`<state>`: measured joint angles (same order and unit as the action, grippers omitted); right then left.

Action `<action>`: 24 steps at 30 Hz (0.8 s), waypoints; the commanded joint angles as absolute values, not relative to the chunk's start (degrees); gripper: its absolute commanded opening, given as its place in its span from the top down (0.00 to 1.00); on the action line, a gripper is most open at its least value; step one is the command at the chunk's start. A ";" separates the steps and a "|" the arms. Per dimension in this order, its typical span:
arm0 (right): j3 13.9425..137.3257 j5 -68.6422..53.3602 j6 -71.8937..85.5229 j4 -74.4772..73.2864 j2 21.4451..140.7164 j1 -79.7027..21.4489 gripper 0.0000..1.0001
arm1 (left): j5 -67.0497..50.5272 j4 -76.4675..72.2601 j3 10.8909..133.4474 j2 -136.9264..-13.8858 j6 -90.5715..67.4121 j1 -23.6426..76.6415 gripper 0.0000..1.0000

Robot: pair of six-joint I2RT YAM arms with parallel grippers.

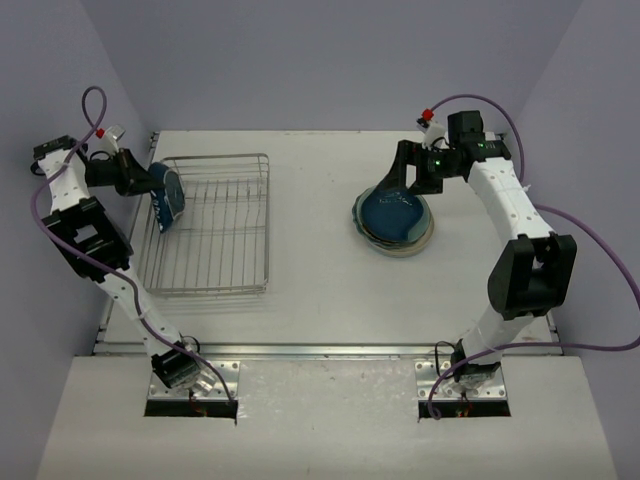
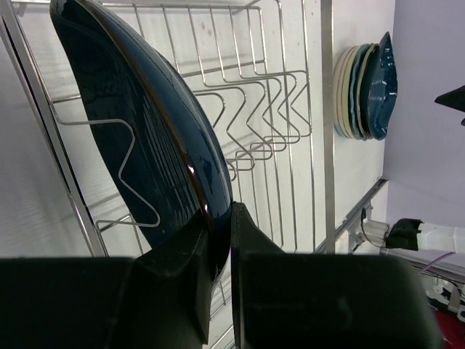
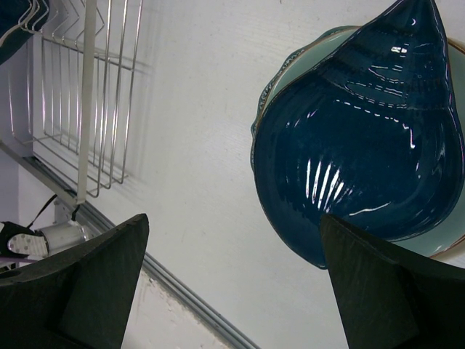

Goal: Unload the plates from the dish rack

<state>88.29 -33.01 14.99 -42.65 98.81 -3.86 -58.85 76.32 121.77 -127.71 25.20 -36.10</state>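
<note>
A dark navy plate (image 2: pixel 138 123) stands on edge at the left end of the silver wire dish rack (image 1: pixel 268 220), with one wire divider crossing in front of it. My left gripper (image 2: pixel 221 218) is shut on that plate's rim; from above the navy plate (image 1: pixel 168 197) and left gripper (image 1: pixel 152 183) sit at the rack's left side. Right of the rack lies a stack of plates (image 1: pixel 395 222) with a dark blue shell-shaped dish on top. My right gripper (image 3: pixel 232 218) hangs open just above the far edge of the stack and holds nothing.
The rest of the rack's slots (image 2: pixel 269 109) hold no plates. The stack of plates (image 2: pixel 367 87) shows beyond the rack in the left wrist view. A metal strip (image 1: pixel 330 350) runs along the table's near edge, and purple walls close in on both sides.
</note>
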 commanded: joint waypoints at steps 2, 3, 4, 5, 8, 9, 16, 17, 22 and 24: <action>88.68 -33.78 14.97 -42.14 95.98 -4.20 0.01 | -66.32 75.41 127.02 -116.40 26.77 -37.62 1.00; 88.68 -33.88 15.03 -42.10 95.98 -4.22 0.01 | -66.15 75.41 126.96 -115.79 27.05 -37.58 1.00; 88.71 -33.93 15.08 -42.10 95.98 -4.27 0.01 | -65.95 75.41 126.89 -115.13 27.41 -37.56 1.00; 88.81 -33.93 15.23 -42.08 95.98 -4.41 0.01 | -65.75 75.41 126.81 -114.10 27.75 -37.59 1.00; 89.19 -33.93 15.29 -42.09 96.06 -4.65 0.01 | -64.31 75.41 126.49 -111.37 29.88 -37.12 1.00; 89.37 -34.01 15.37 -42.10 95.99 -4.74 0.01 | -63.61 75.41 125.92 -110.48 30.76 -36.77 1.00; 90.77 -33.85 15.39 -42.27 95.56 -4.92 0.01 | -47.85 70.27 114.58 -96.72 44.83 -20.67 1.00; 90.87 -33.68 15.23 -42.27 95.38 -4.92 0.01 | -44.06 67.67 110.00 -92.65 45.64 -17.94 1.00; 90.64 -32.16 13.97 -41.95 93.97 -4.92 0.01 | -26.16 52.07 88.83 -75.92 52.41 0.00 1.00; 90.70 -31.65 13.11 -42.01 93.52 -4.92 0.01 | -18.18 47.61 79.92 -68.89 57.68 11.40 1.00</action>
<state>88.31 -32.71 14.81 -42.76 97.20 -4.69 -32.10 61.51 90.14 -82.78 45.77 -1.38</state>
